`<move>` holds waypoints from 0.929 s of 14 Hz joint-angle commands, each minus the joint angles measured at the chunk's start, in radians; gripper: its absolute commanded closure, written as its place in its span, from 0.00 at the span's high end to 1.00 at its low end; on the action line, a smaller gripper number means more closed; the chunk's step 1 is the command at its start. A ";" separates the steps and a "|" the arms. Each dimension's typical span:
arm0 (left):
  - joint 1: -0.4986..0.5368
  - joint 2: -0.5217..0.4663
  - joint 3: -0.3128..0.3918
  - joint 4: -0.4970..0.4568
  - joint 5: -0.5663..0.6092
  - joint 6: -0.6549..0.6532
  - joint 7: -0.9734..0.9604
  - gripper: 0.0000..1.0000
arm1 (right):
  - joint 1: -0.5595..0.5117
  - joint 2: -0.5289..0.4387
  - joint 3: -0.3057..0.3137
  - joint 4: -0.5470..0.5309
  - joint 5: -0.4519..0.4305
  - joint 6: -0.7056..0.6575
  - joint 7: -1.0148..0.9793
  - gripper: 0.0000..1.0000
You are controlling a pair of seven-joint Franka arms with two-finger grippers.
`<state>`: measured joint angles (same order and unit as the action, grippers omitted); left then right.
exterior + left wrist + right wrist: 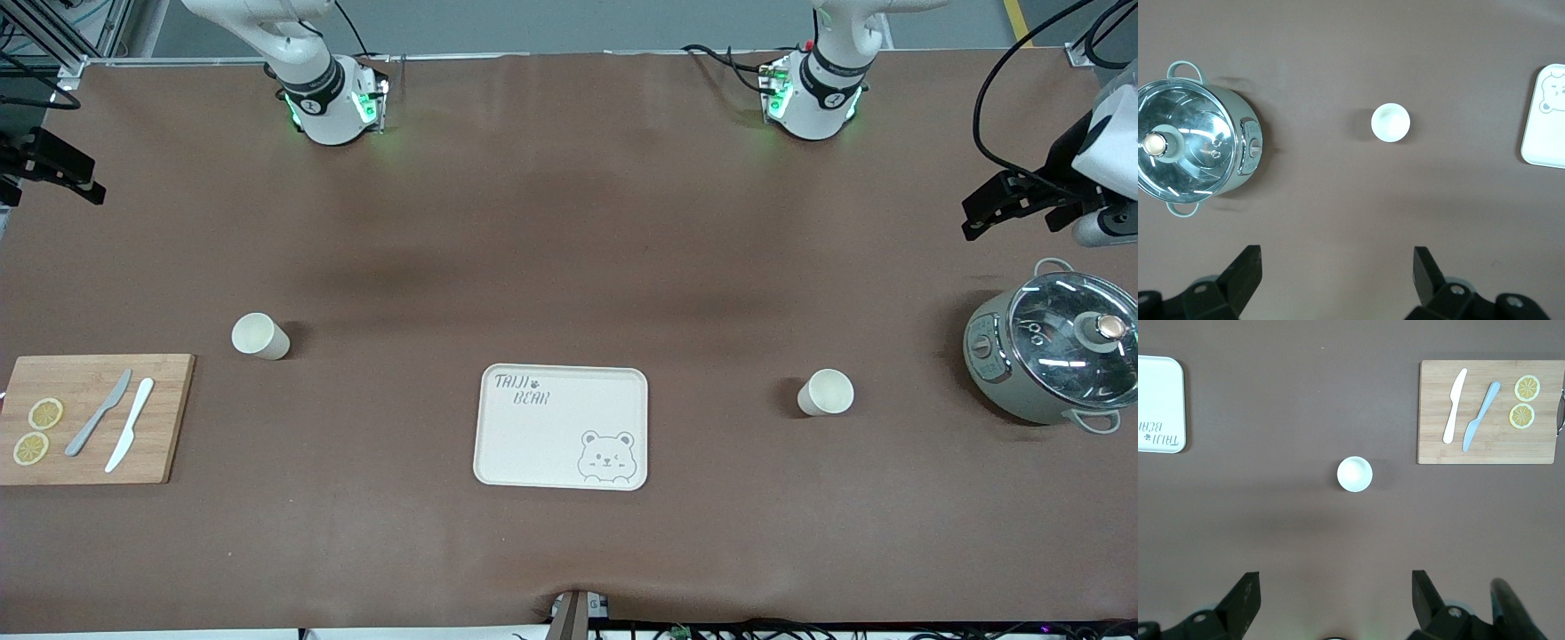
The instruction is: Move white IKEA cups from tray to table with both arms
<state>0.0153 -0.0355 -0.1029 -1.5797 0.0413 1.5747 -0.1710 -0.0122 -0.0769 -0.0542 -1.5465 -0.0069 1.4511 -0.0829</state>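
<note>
Two white IKEA cups stand upright on the brown table. One cup (260, 336) is toward the right arm's end, beside the cutting board, and shows in the right wrist view (1355, 474). The other cup (826, 392) is toward the left arm's end, between the tray and the pot, and shows in the left wrist view (1390, 123). My right gripper (52, 182) hangs high over the table's right-arm end, open and empty (1336, 597). My left gripper (1012, 220) hangs high above the pot's end, open and empty (1338, 273).
A cream bear tray (562, 427) lies mid-table, nearer to the front camera than both cups. A wooden cutting board (89, 418) holds two knives and lemon slices. A grey pot with a glass lid (1053, 347) stands at the left arm's end.
</note>
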 commanded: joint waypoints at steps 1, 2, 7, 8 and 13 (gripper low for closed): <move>0.006 0.008 0.000 0.026 -0.009 -0.002 0.011 1.00 | -0.002 -0.007 0.000 -0.003 -0.008 0.005 -0.006 1.00; 0.008 0.008 0.002 0.026 -0.012 -0.002 0.014 1.00 | -0.002 -0.007 0.000 -0.003 -0.008 0.003 -0.006 1.00; 0.006 0.006 0.002 0.027 -0.020 -0.005 0.016 1.00 | 0.000 -0.009 0.002 -0.003 -0.008 0.002 -0.006 1.00; 0.008 0.006 0.000 0.027 -0.020 -0.005 0.018 1.00 | 0.000 -0.008 0.002 -0.003 -0.008 0.003 -0.006 1.00; 0.009 0.006 0.002 0.027 -0.021 -0.013 0.024 1.00 | -0.002 -0.007 0.002 -0.003 -0.008 0.003 -0.006 1.00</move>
<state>0.0166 -0.0354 -0.1027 -1.5717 0.0413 1.5737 -0.1710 -0.0122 -0.0769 -0.0540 -1.5465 -0.0069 1.4513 -0.0829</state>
